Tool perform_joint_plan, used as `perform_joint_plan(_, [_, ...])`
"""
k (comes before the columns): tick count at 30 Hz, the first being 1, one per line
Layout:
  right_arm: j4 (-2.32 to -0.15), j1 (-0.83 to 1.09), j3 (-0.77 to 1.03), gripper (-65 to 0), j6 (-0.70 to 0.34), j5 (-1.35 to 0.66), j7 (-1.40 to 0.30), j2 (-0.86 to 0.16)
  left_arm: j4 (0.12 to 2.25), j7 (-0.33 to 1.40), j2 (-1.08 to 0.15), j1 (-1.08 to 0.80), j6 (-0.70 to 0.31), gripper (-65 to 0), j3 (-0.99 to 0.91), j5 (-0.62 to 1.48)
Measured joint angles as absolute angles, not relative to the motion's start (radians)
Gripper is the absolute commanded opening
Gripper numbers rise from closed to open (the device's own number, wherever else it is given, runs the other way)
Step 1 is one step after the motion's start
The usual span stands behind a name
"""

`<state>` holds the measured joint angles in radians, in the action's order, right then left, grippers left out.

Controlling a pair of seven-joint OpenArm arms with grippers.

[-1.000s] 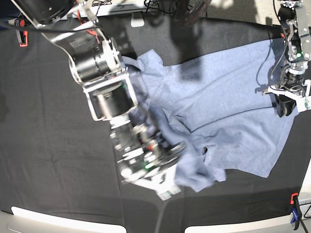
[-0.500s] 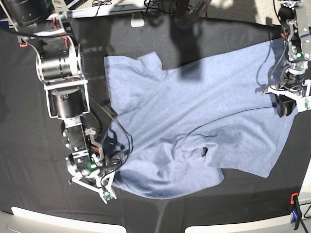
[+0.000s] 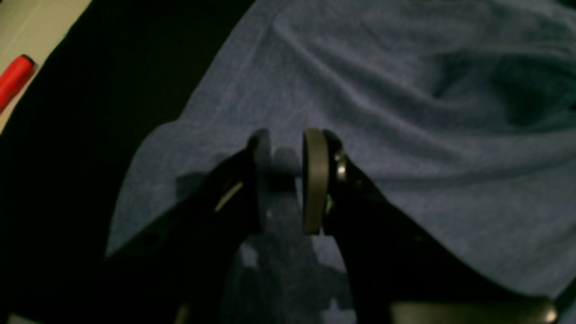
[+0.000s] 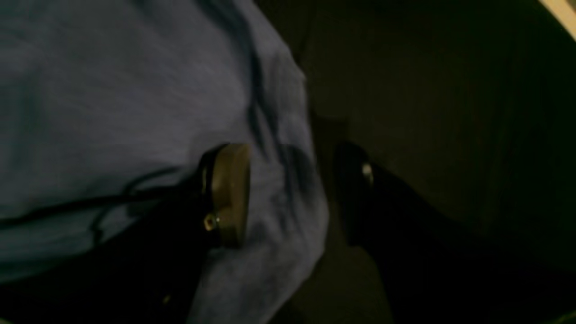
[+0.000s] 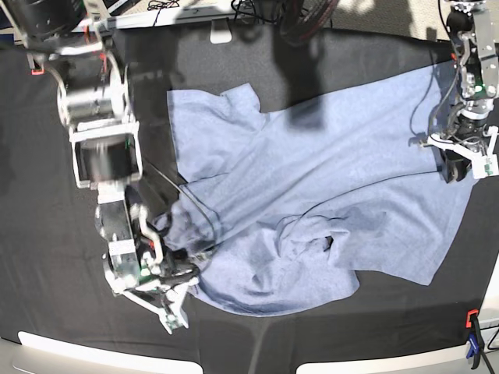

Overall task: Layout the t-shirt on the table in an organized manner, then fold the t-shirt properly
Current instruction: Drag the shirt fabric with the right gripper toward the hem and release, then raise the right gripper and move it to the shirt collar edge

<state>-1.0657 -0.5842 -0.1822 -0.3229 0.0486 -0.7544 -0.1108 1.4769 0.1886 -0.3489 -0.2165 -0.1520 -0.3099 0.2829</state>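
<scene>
While we're looking from the base view, it goes like this:

Shirt: the t-shirt is spread across the middle and camera-right part of the table, plain side up, no lettering that we can see. One sleeve pokes toward the far edge, and there's a bunched, rumpled patch low down near the middle.

Our right arm: the right gripper sits at the shirt's near corner on the camera-left side. In its wrist view the jaws stand well apart, one pad over the fabric and the other over black cloth, with the shirt's edge running between them. Nothing's pinched there.

Our left arm: the left gripper is down at the shirt's camera-right edge. Its wrist view shows the jaws close together with nothing clamped between them.

Extras: an orange clamp sits at the near camera-right table edge, and a red handle shows at the edge of the left wrist view.
</scene>
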Motion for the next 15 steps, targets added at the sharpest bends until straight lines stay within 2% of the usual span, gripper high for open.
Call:
perform_joint_plan(5, [-1.341, -0.373, -0.179, -35.8, -0.326, 0.043, -0.776, -0.110, 1.477, 0.133, -0.349, -0.242, -0.163, -54.0, -0.311, 0.281])
perform_joint_plan(9, [-1.528, -0.226, -0.110, -35.8, -0.324, 0.006, -0.799, -0.109, 1.477, 0.097, -0.348, -0.280, -0.223, -54.0, -0.314, 0.281])
perform_joint_plan(15, [-1.693, -0.049, 0.075, -35.8, -0.434, -0.206, -0.932, -0.110, 1.486, 0.078, -0.348, -0.348, -0.239, -53.9, -0.316, 0.283])
